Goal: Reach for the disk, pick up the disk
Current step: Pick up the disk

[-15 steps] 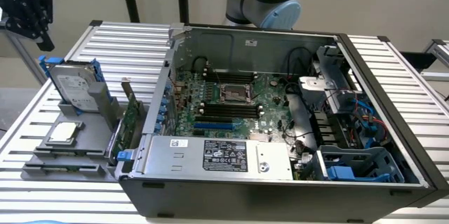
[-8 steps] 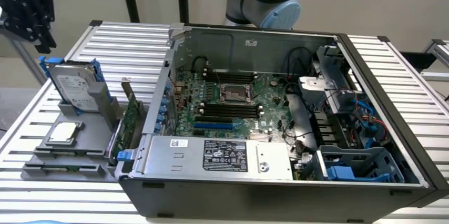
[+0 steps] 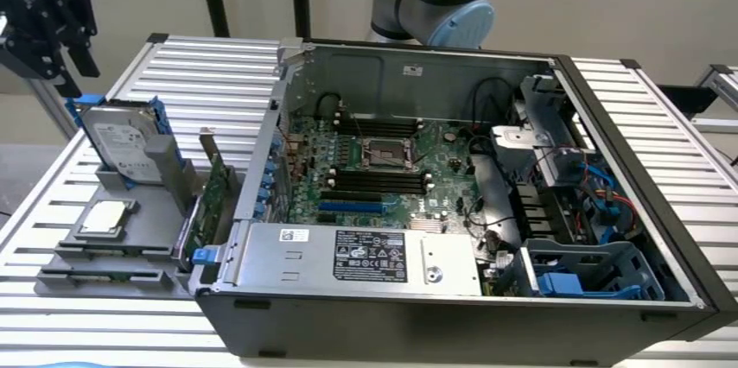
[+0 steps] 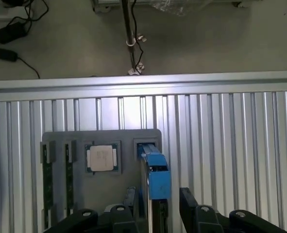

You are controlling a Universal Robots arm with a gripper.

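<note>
Flat silver-grey disk with a white label and blue plastic rails, standing on its thin edge in a blocky grey holder on the ribbed metal bench, at the exterior view's left. Black fingers hanging just above its top edge, not touching. Shiny square chip lying flat in the same holder. Thin green card upright between holder and big dark computer case, open on top and full of boards and wires. Seen from the wrist view: blue rail end of the disk between the two fingers, spread wide with a gap on each side. Smooth grey floor with black cables past the bench edge.
</note>
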